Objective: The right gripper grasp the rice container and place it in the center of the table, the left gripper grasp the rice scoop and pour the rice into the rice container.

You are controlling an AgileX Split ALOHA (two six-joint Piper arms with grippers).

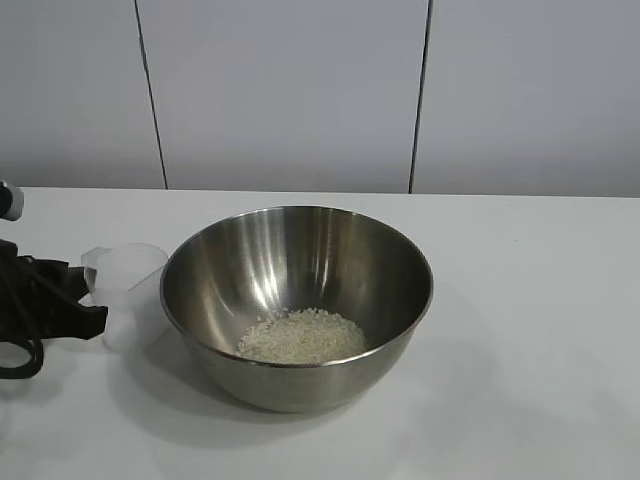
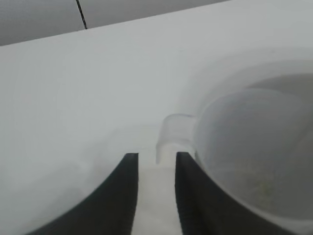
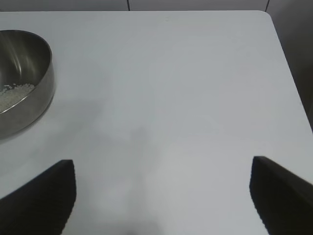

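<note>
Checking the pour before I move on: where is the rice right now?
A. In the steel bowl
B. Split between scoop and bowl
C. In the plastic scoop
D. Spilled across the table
A: the rice lies heaped in the bottom of the rice container, and the rice scoop beside it stands empty.

We take this for a robot test room or lab, not a home kitchen. What we see is a wide, plain white table (image 1: 540, 300) standing against a bare wall of pale grey panels (image 1: 285, 90) split by thin dark seams. The only kitchen items are 1 steel bowl (image 1: 297, 300) with rice (image 1: 300, 337) and 1 clear plastic cup (image 1: 125, 275).
</note>
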